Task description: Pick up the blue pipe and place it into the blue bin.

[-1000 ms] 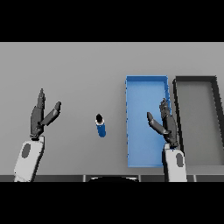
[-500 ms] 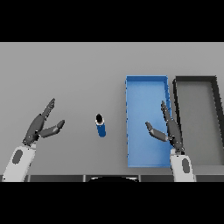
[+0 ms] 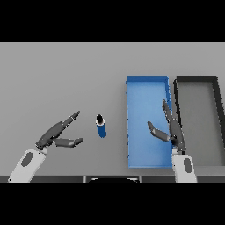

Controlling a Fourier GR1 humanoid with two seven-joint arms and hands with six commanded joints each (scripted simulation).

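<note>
The blue pipe (image 3: 101, 128) was a short, smooth cylinder with a dark end, resting on the flat grey desk (image 3: 61, 79) just left of the frame's centre. Its long axis ran nearly up and down the picture, the dark end pointing toward the top and leaning slightly left. The blue bin (image 3: 131, 127) was a shallow rectangular tray with thin raised walls, right of centre, long side running top to bottom; a dark grey bin (image 3: 177, 94) of similar shape sat beside it at the right edge. The left robot hand (image 3: 56, 135) lay at lower left, near the pipe but apart from it, fingers straight and thumb spread. The right robot hand (image 3: 172, 130) hovered over the blue bin's right wall, fingers extended, thumb apart.
</note>
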